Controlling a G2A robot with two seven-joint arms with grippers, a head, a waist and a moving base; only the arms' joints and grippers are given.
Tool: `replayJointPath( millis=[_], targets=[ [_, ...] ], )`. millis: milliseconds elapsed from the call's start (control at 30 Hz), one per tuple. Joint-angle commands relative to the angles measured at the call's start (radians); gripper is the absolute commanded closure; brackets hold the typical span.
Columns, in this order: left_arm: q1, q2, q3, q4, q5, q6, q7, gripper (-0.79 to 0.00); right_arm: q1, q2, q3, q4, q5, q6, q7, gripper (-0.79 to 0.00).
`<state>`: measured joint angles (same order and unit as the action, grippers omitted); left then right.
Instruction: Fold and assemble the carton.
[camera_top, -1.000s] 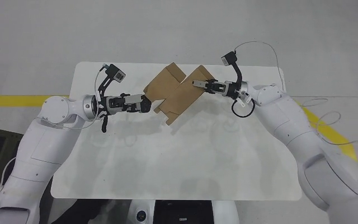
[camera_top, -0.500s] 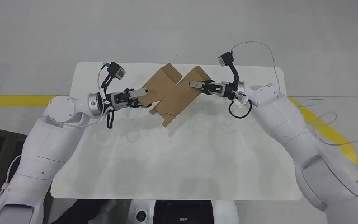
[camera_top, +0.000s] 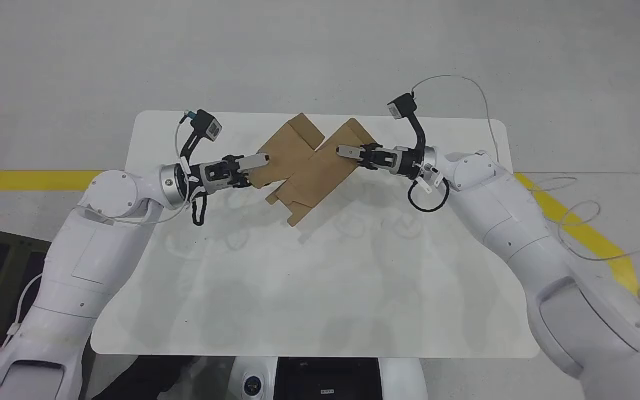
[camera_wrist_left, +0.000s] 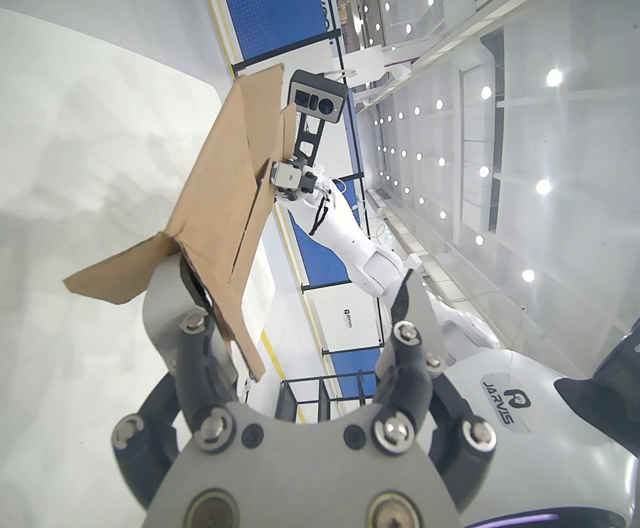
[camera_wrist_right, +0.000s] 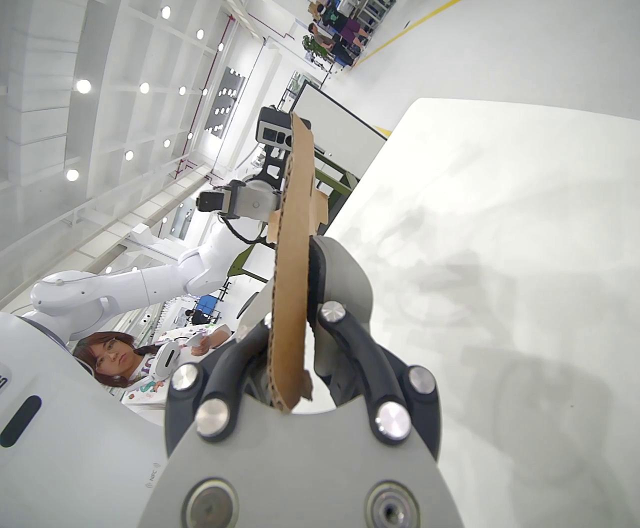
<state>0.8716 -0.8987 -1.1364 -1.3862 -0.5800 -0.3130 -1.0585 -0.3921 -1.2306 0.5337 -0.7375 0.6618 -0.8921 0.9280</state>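
We have the white table (camera_top: 300, 300) under everything. Over its far half hangs the carton (camera_top: 315, 170), a brown, part-folded board spread between our two arms and, as far as we can judge, lifted clear of the surface. Its long axis runs slantwise, from the far end by the right arm to the near end in front of the left arm.

The right tool (camera_top: 342, 152) is clamped on the carton's right-hand edge. From its wrist we see the board pinched between both jaws, so that side carries the load. The left tool (camera_top: 262, 160) stands wide apart. One finger (camera_wrist_left: 162, 295) lies against the board, beside a flap (camera_wrist_left: 107, 280) that is bent away from it. The other is well off the board in free air. It props the board and does not grip it.

The coming move, we judge, turns on this: the carton sits at one side of the left tool's gap, not centred, and the loose flap is nearer the left arm than the right. The left tool would have to close on that panel, or push the flap over its crease, while the right holds firm. The risk we see is the board twisting in its single clamp.
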Motion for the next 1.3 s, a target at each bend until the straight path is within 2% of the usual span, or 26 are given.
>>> replayJointPath(
  millis=[0,167,200,233,367,600,633,767,900,933,1000,1267],
  targets=[
    [0.0,-0.001,0.001,0.004,0.017,0.002,0.002,-0.637,0.0,0.0,0.002,0.001,-0.001,0.0,0.0,0.0],
    [0.0,-0.004,0.002,0.01,0.051,0.005,0.006,-0.545,0.0,-0.001,0.005,0.004,-0.008,-0.001,-0.001,0.0],
    [0.0,-0.005,0.003,0.01,0.056,0.007,0.006,-0.489,0.0,-0.001,0.005,0.005,-0.009,-0.001,-0.001,0.0],
    [-0.001,-0.005,0.005,0.01,0.061,0.008,0.004,-0.391,0.0,-0.001,0.006,0.006,-0.01,-0.002,-0.002,0.0],
    [-0.002,-0.008,0.009,0.011,0.081,0.012,0.0,-0.262,-0.001,-0.002,0.009,0.008,-0.014,-0.003,-0.003,0.0],
    [-0.007,-0.015,0.019,0.021,0.101,0.02,-0.002,-0.231,-0.002,-0.002,0.014,0.009,-0.02,-0.007,-0.007,0.0],
    [-0.008,-0.016,0.02,0.023,0.102,0.021,-0.001,-0.206,-0.002,-0.002,0.014,0.008,-0.02,-0.007,-0.007,0.0],
    [-0.011,-0.019,0.019,0.03,0.103,0.021,-0.003,-0.003,-0.003,-0.001,0.017,0.008,-0.023,-0.007,-0.007,0.0],
    [-0.012,-0.021,0.016,0.032,0.102,0.022,-0.007,0.0,-0.005,-0.002,0.02,0.008,-0.024,-0.01,-0.01,0.0],
    [-0.012,-0.022,0.014,0.033,0.1,0.022,-0.008,0.0,-0.005,-0.002,0.021,0.008,-0.024,-0.01,-0.01,-0.188],
    [-0.013,-0.022,0.01,0.032,0.096,0.022,-0.01,0.0,-0.005,-0.001,0.025,0.013,-0.024,-0.015,-0.015,-0.785],
    [0.001,-0.016,-0.032,-0.011,0.121,-0.015,-0.016,0.0,0.02,0.033,0.065,0.066,-0.112,-0.046,-0.046,-0.785]
  ],
)
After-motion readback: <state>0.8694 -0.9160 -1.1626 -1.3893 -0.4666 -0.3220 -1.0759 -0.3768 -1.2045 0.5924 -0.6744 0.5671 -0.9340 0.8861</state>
